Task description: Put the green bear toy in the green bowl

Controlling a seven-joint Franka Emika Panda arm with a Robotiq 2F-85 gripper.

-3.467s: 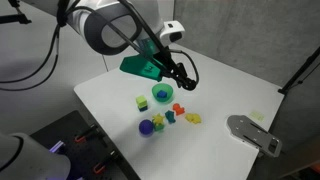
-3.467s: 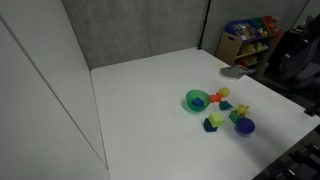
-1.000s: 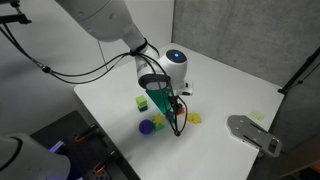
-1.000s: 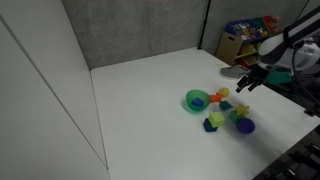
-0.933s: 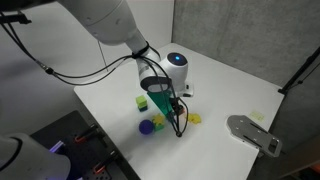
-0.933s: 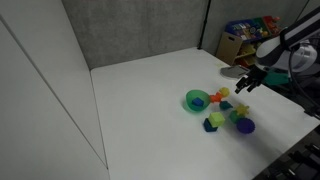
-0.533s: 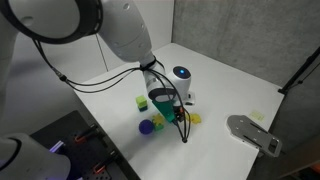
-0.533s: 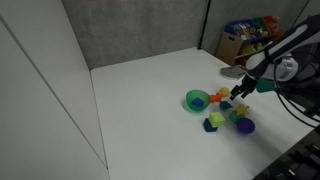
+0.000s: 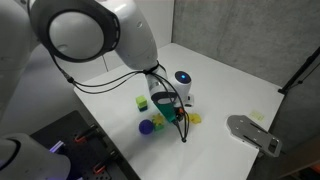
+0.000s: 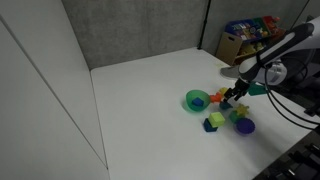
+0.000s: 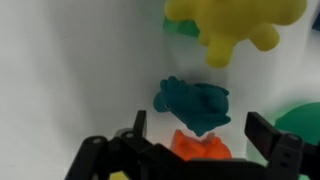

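In the wrist view the small dark-green bear toy (image 11: pixel 195 103) lies on the white table between my fingers. An orange toy (image 11: pixel 205 148) lies just below it and a yellow toy (image 11: pixel 235 25) above it. My gripper (image 11: pixel 200 130) is open, with one finger (image 11: pixel 138 125) left of the bear and the other to its right, and it holds nothing. The rim of the green bowl (image 11: pixel 305 120) shows at the right edge. In both exterior views the gripper (image 9: pixel 181 118) (image 10: pixel 232 98) is low over the toy cluster and the bear. The teal-green bowl (image 10: pixel 197 100) stands beside it.
A pale yellow-green block (image 9: pixel 142 102), a purple ball (image 9: pixel 146 127) (image 10: pixel 245 126) and a blue block (image 10: pixel 213 123) lie around the cluster. A grey flat object (image 9: pixel 252 133) lies near the table's edge. Shelves with goods (image 10: pixel 248 38) stand behind the table.
The arm has swung in and come down over the toy cluster. The open gripper now stands above the green bear. The toys have not moved.
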